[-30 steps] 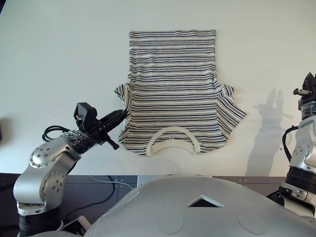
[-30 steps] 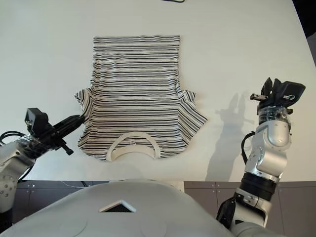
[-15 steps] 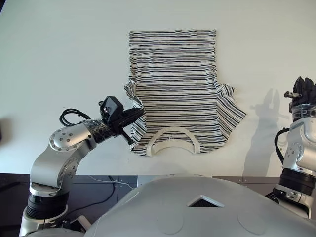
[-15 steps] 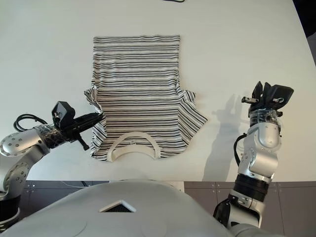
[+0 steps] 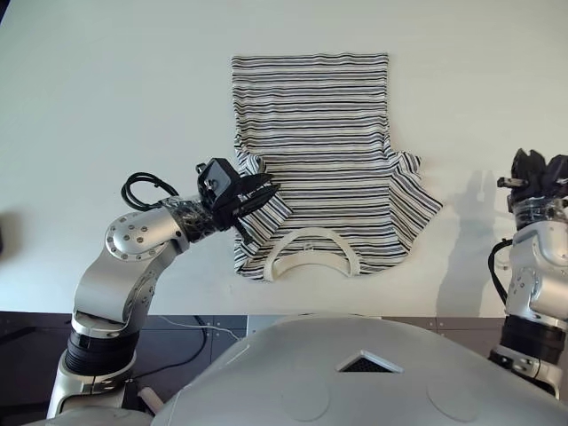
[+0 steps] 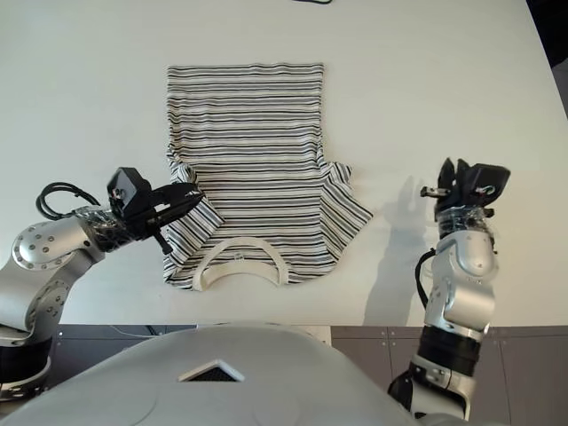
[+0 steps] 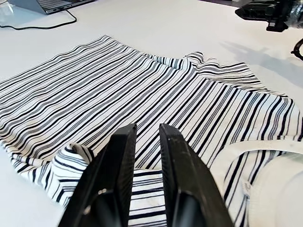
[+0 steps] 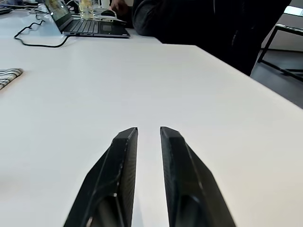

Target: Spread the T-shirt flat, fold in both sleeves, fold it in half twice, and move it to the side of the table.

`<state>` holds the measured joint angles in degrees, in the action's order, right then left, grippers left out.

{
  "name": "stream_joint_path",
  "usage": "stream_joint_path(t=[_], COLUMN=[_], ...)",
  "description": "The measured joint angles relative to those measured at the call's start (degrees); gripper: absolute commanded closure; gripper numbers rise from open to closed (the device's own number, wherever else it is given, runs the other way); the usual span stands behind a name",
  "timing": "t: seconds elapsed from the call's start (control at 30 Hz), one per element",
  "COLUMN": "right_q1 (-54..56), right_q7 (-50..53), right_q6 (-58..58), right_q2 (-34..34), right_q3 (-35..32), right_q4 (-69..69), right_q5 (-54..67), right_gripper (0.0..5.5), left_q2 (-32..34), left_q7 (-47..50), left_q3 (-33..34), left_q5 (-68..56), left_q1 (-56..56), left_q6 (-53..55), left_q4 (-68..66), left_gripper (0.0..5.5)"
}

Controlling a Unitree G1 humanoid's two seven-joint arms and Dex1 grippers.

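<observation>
The striped T-shirt lies flat on the white table, its white collar at the near edge. My left gripper is over the shirt's left shoulder, part open above the left sleeve, which is pulled inward onto the body. In the left wrist view the gripper points across the stripes, with the bunched sleeve under it. The right sleeve still spreads outward. My right gripper is held above bare table to the right of the shirt, part open and holding nothing.
A laptop and a black cable sit at the table's far end. The table's front edge runs just below the collar. Bare white table lies left and right of the shirt.
My left gripper has moved right and away from me, dragging the left sleeve from beside the shirt onto its body. The right gripper has shifted slightly left and lower.
</observation>
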<state>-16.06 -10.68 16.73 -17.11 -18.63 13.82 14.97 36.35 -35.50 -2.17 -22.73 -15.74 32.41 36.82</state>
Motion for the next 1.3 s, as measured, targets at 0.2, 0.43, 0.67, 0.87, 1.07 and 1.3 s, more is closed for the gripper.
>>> stream_joint_path(t=[0.2, 0.43, 0.67, 0.87, 1.07, 1.3], right_q1=[-12.7, -13.9, -12.8, -12.7, -14.6, -13.6], right_q7=[-4.6, -4.4, -1.9, -4.0, -5.2, -5.7], right_q6=[17.4, 28.5, 31.3, 29.1, 22.9, 19.5], right_q2=[0.5, 1.1, 2.8, 1.4, 0.7, 2.2], right_q3=[3.0, 2.8, 2.7, 2.2, 3.9, 5.5], right_q4=[16.3, 20.1, 19.4, 19.2, 16.9, 14.7], right_q5=[11.7, 20.2, 23.4, 22.9, 17.1, 15.7], right_gripper=[4.60, 4.60, 4.60, 4.08, 3.77, 3.77], left_q2=[-1.2, -10.3, -12.5, -13.4, -13.8, -13.8], left_q7=[6.0, 14.4, 17.1, 17.6, 18.1, 18.0], left_q3=[-0.1, -0.8, -1.6, -2.2, -2.7, -2.7], left_q5=[11.9, 15.9, 20.4, 22.6, 24.3, 25.4], left_q1=[-11.3, -5.4, -6.6, -8.9, -8.9, -8.6], left_q6=[-11.8, -16.3, -19.7, -21.7, -22.5, -22.9], left_q4=[-2.8, -9.5, -11.9, -12.0, -12.4, -13.1], left_gripper=[4.64, 4.64, 4.64, 4.59, 4.59, 4.59])
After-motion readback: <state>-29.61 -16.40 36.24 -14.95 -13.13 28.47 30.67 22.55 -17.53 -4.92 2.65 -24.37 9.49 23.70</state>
